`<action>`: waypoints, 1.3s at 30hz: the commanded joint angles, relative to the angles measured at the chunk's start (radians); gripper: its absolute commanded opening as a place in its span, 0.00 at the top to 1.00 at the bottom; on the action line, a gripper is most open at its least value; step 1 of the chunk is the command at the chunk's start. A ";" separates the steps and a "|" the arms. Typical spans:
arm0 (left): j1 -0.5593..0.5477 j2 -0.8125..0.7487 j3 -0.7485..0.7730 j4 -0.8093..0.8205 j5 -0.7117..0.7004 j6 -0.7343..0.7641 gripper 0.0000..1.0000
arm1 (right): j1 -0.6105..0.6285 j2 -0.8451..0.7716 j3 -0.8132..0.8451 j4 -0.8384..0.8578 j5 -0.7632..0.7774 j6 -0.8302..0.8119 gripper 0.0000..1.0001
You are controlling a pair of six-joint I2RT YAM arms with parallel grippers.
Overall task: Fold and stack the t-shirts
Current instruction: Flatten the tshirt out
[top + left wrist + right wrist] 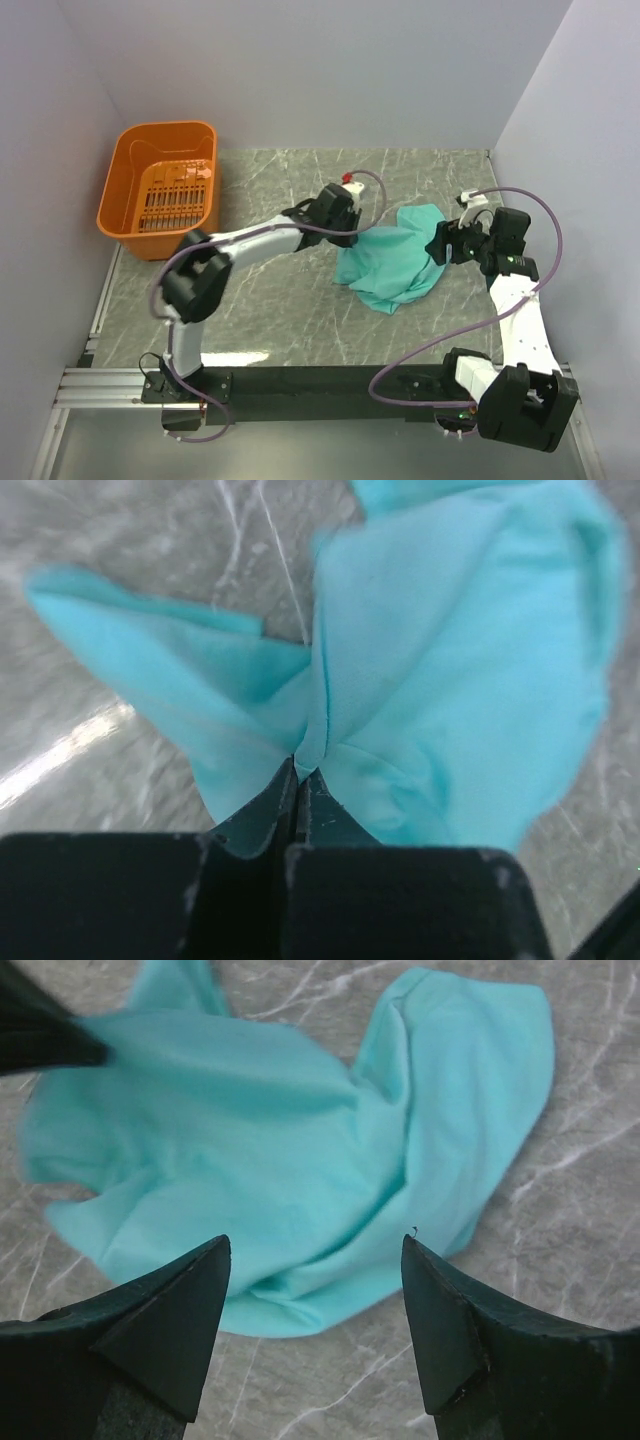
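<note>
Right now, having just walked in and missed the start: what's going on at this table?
Two robot arms are working on one teal t-shirt, which lies crumpled and not yet folded on the marble table. The left gripper is shut on a pinch of the fabric. The right gripper is open and hovers at the shirt's other side, gripping nothing. An orange basket sits apart at the far left corner.
</note>
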 commanded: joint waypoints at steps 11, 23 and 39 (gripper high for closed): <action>0.082 -0.524 -0.305 0.092 -0.073 0.005 1.00 | 0.007 0.085 0.046 0.071 0.026 0.052 0.25; 0.130 -0.567 -0.354 0.056 -0.065 0.009 1.00 | 0.255 0.311 0.161 0.097 0.126 0.075 0.27; 0.154 -0.594 -0.371 0.027 -0.066 0.012 1.00 | 0.381 0.677 0.439 -0.052 0.214 0.053 0.61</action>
